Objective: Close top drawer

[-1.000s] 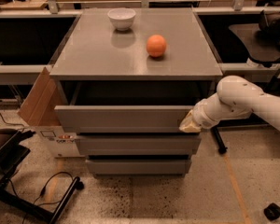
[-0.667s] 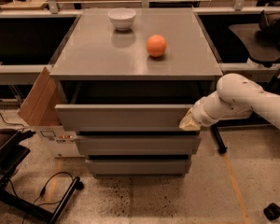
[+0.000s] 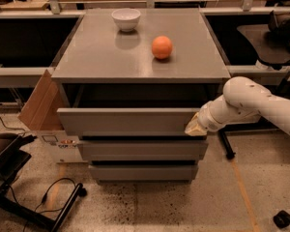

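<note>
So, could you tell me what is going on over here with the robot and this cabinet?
The robot's arm reaches in from the right, and its gripper sits against the right end of the top drawer front. That drawer is partly pulled out, not yet closed, and juts ahead of the two lower drawers. A white bowl and an orange rest on the cabinet top.
</note>
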